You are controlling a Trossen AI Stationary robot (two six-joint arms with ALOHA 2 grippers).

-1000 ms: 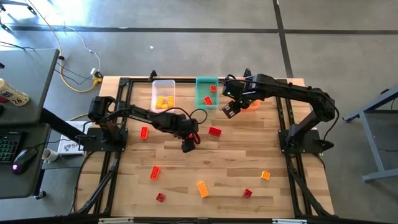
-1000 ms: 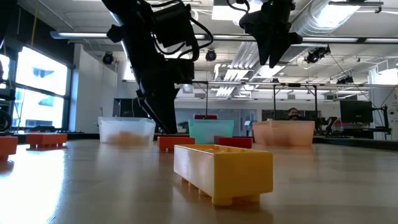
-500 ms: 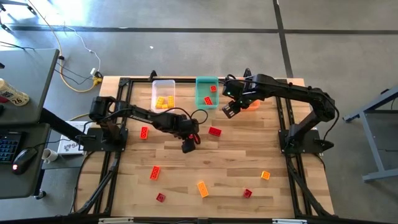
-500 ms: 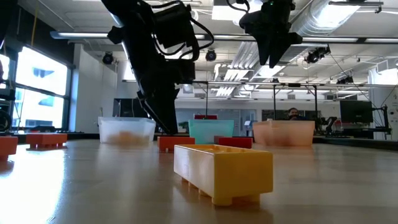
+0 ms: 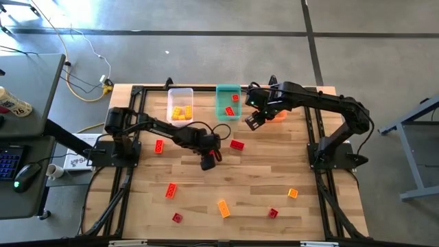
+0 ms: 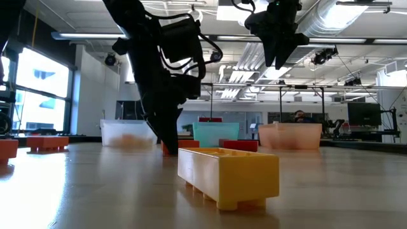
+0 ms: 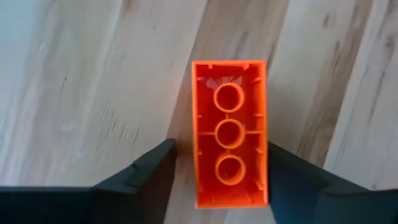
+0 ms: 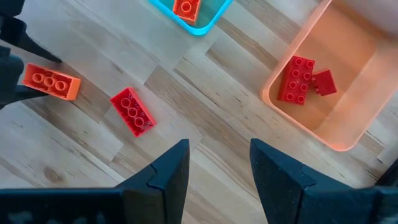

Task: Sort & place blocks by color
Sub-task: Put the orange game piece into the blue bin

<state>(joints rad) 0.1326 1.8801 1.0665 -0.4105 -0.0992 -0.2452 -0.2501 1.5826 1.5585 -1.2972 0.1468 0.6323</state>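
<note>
Left gripper (image 7: 214,171) lowered mid-table, fingers spread around an orange brick (image 7: 229,132) lying studs-down, right gripper (image 8: 214,168) held open above the orange bin (image 8: 336,81).

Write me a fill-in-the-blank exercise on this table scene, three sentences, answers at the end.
1. The left gripper has its open fingers on either side of an upturned ____ block.
2. The clear bin holds blocks of the colour ____.
3. The right gripper hangs open, and the red blocks lie in the ____ bin.

Answers: orange; yellow; orange
</note>
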